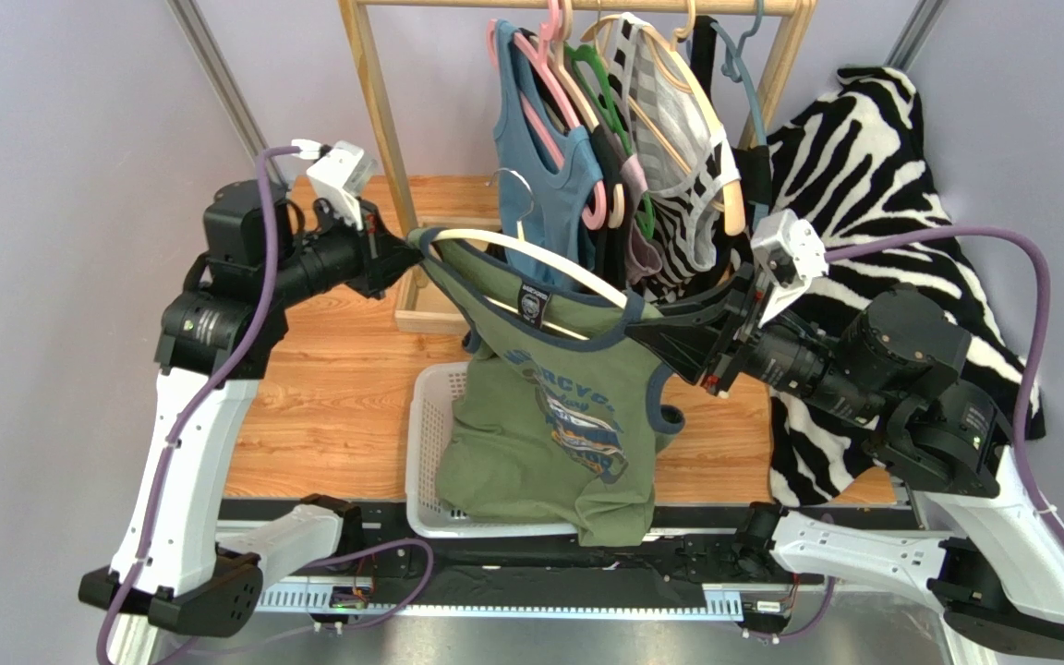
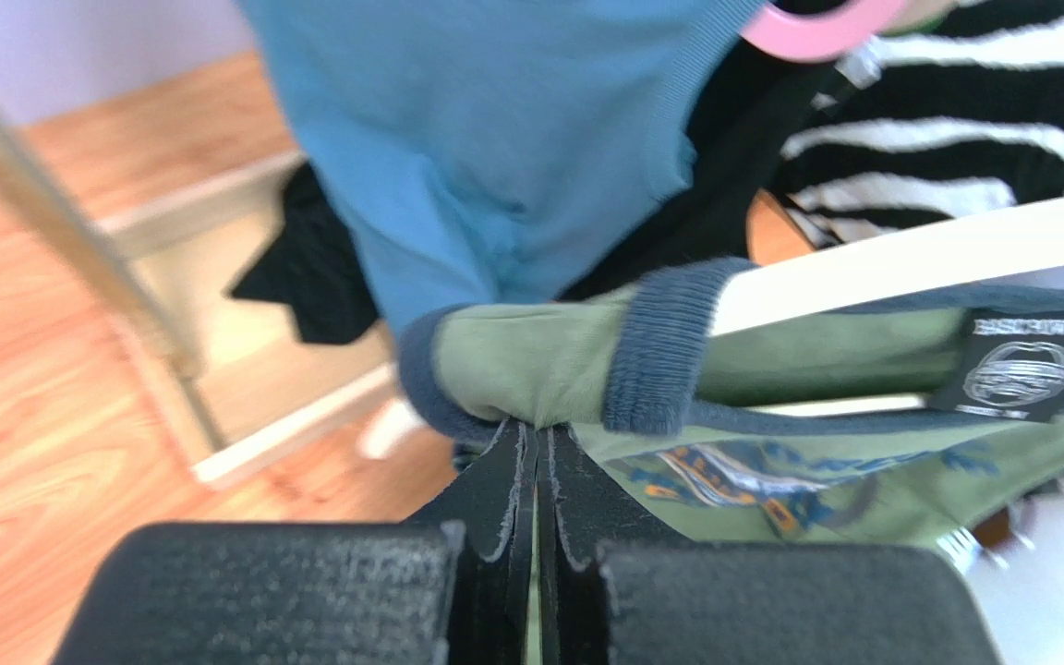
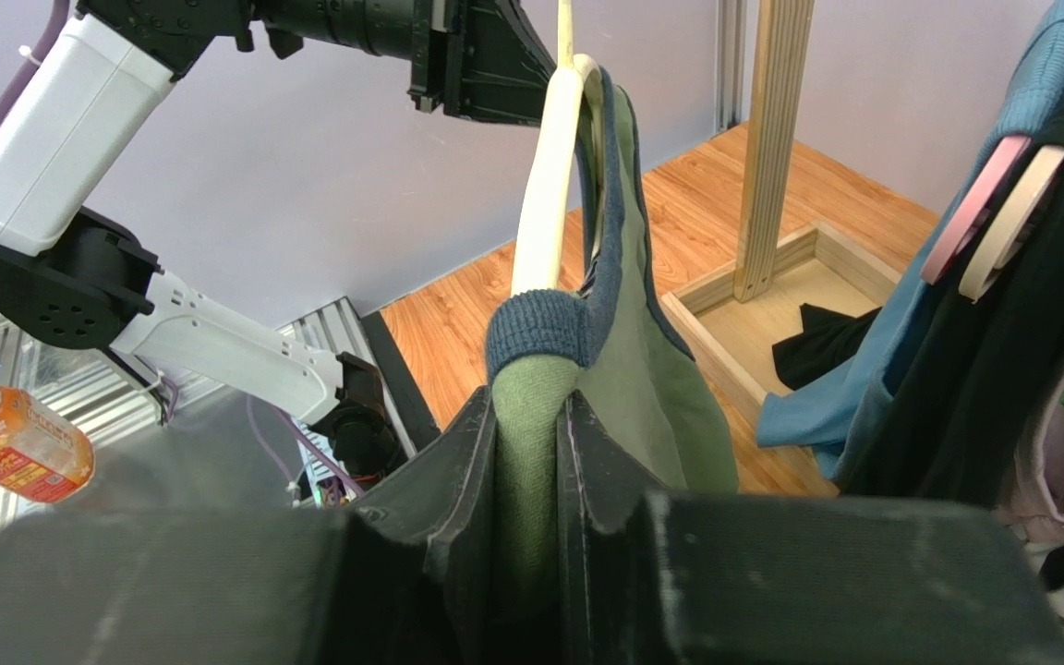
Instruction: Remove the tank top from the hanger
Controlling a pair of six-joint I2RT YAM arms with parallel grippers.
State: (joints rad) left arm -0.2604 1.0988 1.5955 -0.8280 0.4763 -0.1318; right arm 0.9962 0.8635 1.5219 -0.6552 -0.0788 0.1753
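Observation:
An olive green tank top (image 1: pixel 552 416) with navy trim hangs on a white hanger (image 1: pixel 524 252), stretched between my two grippers above a basket. My left gripper (image 1: pixel 413 250) is shut on the left shoulder of the tank top (image 2: pixel 538 360); its jaws (image 2: pixel 541 437) pinch green fabric beside the navy strap, just below the hanger's arm (image 2: pixel 912 256). My right gripper (image 1: pixel 697 333) is shut on the other shoulder; green cloth (image 3: pixel 649 374) fills the gap at its jaws (image 3: pixel 528 416). The hanger (image 3: pixel 545 208) runs away from it toward the left gripper (image 3: pixel 524 83).
Behind stands a wooden clothes rack (image 1: pixel 378 111) with several garments on hangers, among them a blue top (image 1: pixel 538 153). A zebra-print cloth (image 1: pixel 885 180) lies at the right. A white basket (image 1: pixel 427 457) sits under the tank top. A bottle (image 3: pixel 10 444) lies by the arm bases.

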